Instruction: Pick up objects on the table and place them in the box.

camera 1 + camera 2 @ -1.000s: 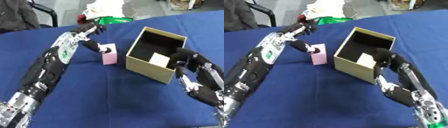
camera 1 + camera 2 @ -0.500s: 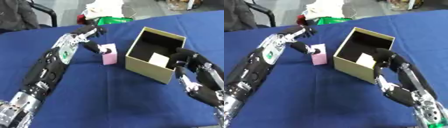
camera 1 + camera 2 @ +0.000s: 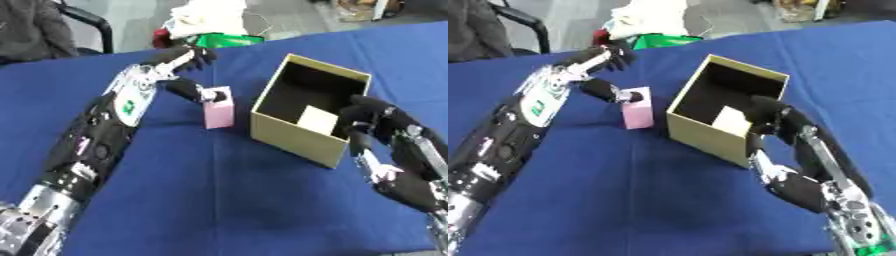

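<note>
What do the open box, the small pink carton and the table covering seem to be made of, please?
The box looks like matte tan cardboard: thin, stiff, straight walls, dark inside. The pink carton seems to be coated card or paper, flat-faced with crisp edges, though plastic cannot be excluded. The table covering appears to be dull blue fabric, showing soft creases and no glare.

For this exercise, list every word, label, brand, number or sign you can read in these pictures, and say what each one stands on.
No text can be read anywhere.
Green patch on the left arm: a mark of some kind, too blurred to read.
Pink box: no print visible.
Cardboard box: plain walls, nothing printed.
Pale item inside the box: blank as far as can be seen.
</note>
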Robot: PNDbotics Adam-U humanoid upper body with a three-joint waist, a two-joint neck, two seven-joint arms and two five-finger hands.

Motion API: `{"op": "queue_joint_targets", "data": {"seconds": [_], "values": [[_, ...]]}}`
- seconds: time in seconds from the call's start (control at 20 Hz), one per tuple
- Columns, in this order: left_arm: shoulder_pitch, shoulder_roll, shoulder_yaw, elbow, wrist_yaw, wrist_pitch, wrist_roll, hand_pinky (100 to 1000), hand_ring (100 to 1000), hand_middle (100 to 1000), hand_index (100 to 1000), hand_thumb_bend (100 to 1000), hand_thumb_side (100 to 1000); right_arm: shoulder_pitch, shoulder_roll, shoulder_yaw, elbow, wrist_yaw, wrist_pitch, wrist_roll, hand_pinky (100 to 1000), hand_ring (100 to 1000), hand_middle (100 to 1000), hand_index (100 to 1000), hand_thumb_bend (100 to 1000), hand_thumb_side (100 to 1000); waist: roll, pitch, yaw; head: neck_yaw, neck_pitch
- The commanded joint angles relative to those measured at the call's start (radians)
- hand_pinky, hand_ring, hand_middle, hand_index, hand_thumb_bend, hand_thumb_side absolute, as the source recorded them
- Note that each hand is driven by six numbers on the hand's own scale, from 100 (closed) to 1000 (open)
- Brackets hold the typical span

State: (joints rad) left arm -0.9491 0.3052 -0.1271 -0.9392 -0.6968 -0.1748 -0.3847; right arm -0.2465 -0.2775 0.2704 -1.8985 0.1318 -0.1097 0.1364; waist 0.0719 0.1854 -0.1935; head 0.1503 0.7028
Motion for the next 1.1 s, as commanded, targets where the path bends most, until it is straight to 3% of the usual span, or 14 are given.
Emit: {"op": "queue_joint_targets", "data": {"seconds": [0.05,0.4,0.7,0.9,1.1], "values": [[-0.015,0.027,-0.004,-0.012,-0.012,-0.015,-0.037,771,764,764,888,633,461,-0.010,-0.007,-0.008,-0.017,0.002,-0.001,0.002,735,801,744,908,100,421,-0.007,-0.017,0.000,-0.002,-0.008],[-0.014,0.022,-0.014,0.017,-0.061,-0.049,-0.086,772,758,757,884,635,441,-0.010,-0.006,-0.010,-0.017,0.003,-0.001,0.001,734,800,744,908,100,421,-0.008,-0.015,-0.001,-0.003,-0.007],[-0.012,0.015,-0.015,0.036,-0.091,-0.052,-0.077,751,720,708,851,535,383,-0.009,-0.005,-0.010,-0.015,0.004,-0.002,0.001,734,800,744,908,100,422,-0.006,-0.014,-0.001,-0.004,-0.006],[-0.010,0.009,-0.013,0.042,-0.083,-0.044,-0.029,710,640,610,778,426,329,-0.009,-0.004,-0.011,-0.014,0.004,-0.002,0.001,734,800,744,908,100,421,-0.005,-0.015,0.000,-0.004,-0.006],[-0.010,0.007,-0.011,0.030,-0.053,-0.044,0.029,687,599,560,739,382,310,-0.009,-0.004,-0.011,-0.013,0.003,-0.002,0.000,734,800,744,908,100,419,-0.005,-0.017,0.000,-0.005,-0.006]]}}
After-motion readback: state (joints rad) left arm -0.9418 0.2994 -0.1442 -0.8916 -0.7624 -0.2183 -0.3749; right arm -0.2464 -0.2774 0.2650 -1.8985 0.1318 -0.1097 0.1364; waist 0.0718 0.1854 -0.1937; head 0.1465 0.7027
